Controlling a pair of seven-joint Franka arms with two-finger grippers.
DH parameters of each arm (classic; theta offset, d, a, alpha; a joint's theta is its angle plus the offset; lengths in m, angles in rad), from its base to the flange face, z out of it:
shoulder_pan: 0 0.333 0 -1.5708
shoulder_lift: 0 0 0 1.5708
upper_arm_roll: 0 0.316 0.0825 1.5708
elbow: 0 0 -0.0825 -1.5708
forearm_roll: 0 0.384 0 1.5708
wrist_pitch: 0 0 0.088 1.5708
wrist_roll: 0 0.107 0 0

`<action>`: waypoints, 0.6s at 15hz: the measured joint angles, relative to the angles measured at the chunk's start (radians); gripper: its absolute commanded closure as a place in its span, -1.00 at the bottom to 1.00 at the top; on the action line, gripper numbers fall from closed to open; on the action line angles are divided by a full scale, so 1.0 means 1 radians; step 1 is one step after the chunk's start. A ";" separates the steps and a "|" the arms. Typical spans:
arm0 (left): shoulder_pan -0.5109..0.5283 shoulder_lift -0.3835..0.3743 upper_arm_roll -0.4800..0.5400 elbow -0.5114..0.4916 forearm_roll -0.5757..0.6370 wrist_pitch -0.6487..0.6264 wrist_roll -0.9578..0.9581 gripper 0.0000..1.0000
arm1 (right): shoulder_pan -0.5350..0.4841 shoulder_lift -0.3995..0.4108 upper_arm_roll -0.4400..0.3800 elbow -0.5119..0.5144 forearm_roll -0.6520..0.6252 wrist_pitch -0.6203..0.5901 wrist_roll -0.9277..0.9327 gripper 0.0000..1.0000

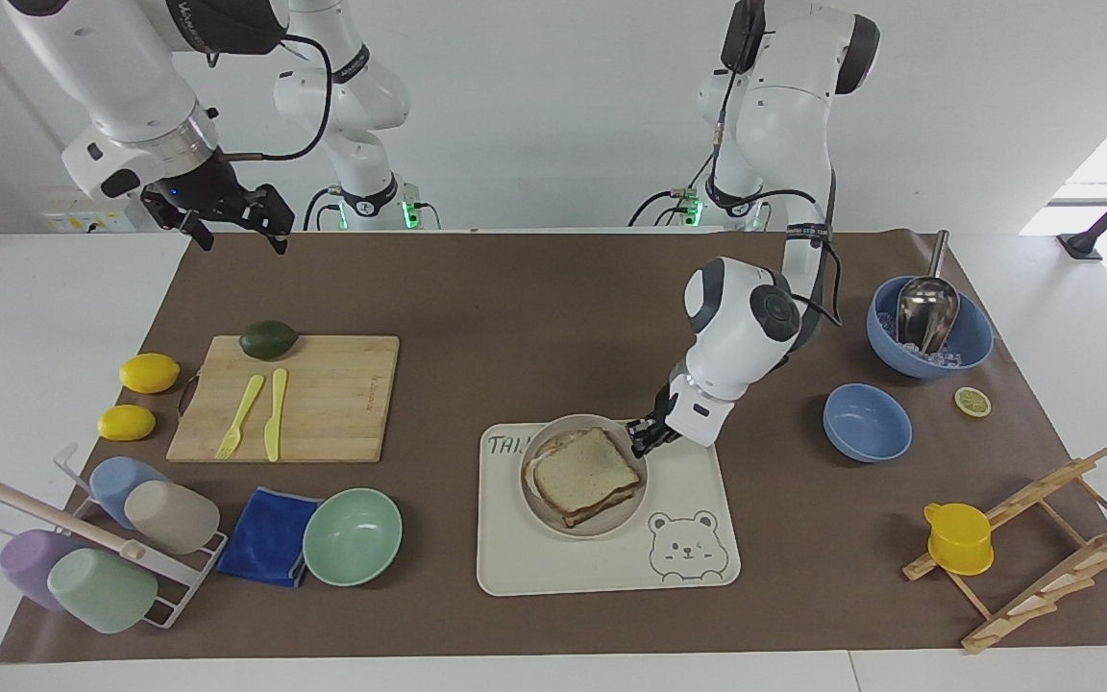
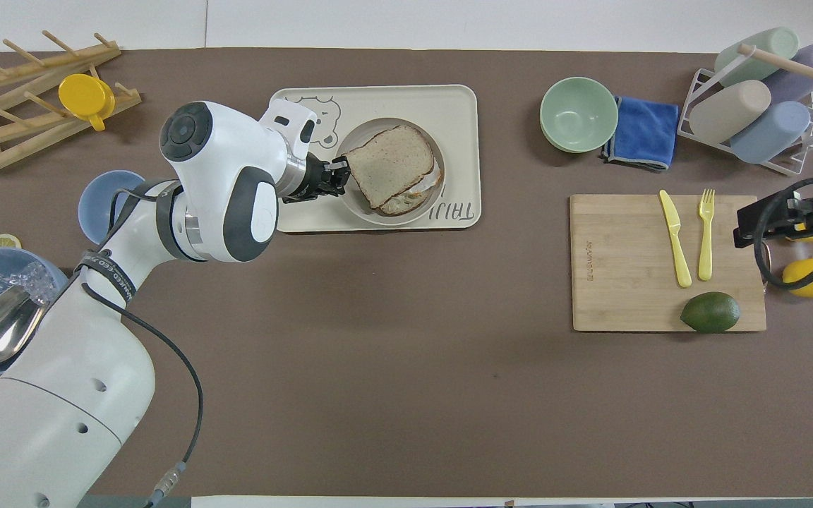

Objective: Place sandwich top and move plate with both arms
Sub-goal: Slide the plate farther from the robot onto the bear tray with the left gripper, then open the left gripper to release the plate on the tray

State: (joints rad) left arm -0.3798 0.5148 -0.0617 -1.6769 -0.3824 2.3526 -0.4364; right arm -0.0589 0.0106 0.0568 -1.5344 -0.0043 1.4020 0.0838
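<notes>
The plate (image 1: 611, 526) is low over the cream bear tray (image 1: 698, 461), at the tray's end nearer the robots; I cannot tell whether it rests on it. The sandwich top (image 1: 584, 469) lies on the stacked sandwich in the plate. My left gripper (image 1: 640, 440) is shut on the plate's rim on the side toward the left arm's end. In the overhead view the left gripper (image 2: 338, 178) grips the plate (image 2: 360, 212) with the sandwich top (image 2: 390, 164) on it. My right gripper (image 1: 239, 240) is open and empty, waiting in the air above the cutting board's end of the table (image 2: 787, 236).
A blue bowl (image 1: 866, 421) sits beside the tray toward the left arm's end. A mint green bowl (image 1: 353, 535) and blue cloth (image 1: 268, 534) sit toward the right arm's end. A cutting board (image 1: 323, 396) holds an avocado (image 1: 268, 338), fork and knife.
</notes>
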 measured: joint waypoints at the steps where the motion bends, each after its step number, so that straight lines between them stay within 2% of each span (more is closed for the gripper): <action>1: 0.000 0.000 0.000 0.000 0.000 0.010 0.000 1.00 | 0.000 0.000 0.000 0.000 0.000 0.000 0.000 -1.00; 3: 0.000 0.001 0.001 0.000 0.000 0.014 0.001 1.00 | 0.000 0.000 0.000 0.000 0.000 0.000 0.000 -1.00; 4: 0.000 0.002 0.002 0.000 0.000 0.015 0.002 0.59 | 0.000 0.000 0.000 0.000 0.000 0.000 0.000 -1.00; 5: 0.000 0.002 0.002 0.000 0.000 0.017 0.004 -0.14 | 0.000 0.000 0.000 0.000 0.000 0.000 0.000 -1.00; 6: 0.001 0.002 0.003 0.000 0.000 0.023 0.008 -0.99 | 0.000 0.000 0.000 0.000 0.000 0.000 0.000 -1.00; 9: 0.005 0.002 0.004 0.001 0.000 0.027 0.029 -1.00 | 0.000 0.000 0.000 0.000 0.000 0.000 0.000 -1.00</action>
State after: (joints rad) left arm -0.3752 0.5171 -0.0580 -1.6762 -0.3823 2.3796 -0.4077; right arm -0.0589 0.0106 0.0568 -1.5344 -0.0043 1.4020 0.0838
